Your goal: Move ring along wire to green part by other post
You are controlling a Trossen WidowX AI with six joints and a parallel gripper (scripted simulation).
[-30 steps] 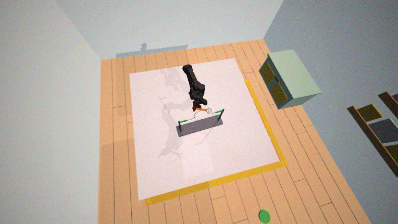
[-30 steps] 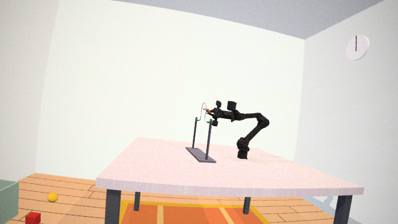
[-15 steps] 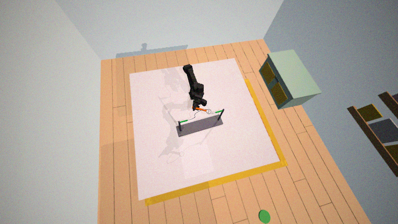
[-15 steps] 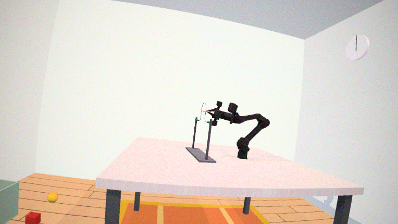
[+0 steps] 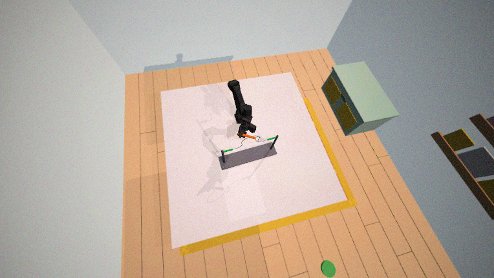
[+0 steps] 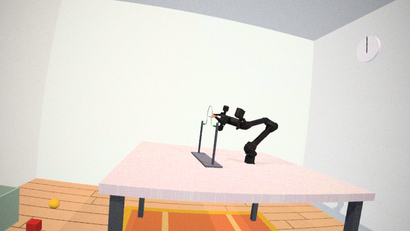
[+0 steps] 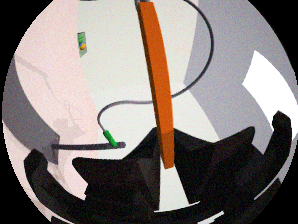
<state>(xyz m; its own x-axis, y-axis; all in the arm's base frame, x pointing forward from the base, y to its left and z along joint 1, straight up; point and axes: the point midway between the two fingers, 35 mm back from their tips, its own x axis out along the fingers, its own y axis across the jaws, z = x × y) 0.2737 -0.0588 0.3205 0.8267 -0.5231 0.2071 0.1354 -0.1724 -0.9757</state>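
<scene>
My gripper is shut on the orange handle, which points away from it toward the wire. The pale ring at the handle's end shows small in the top and exterior views, at the grey wire's tall loop, above the green parts' height. In the top view it is nearer the right green part than the left green part. The ring is almost entirely outside the wrist view. The grey wire curves behind the handle there. Whether ring and wire touch is too small to tell.
Two dark posts rise from a grey base on the pale table. The wrist view shows one green part beside a post, low on the left.
</scene>
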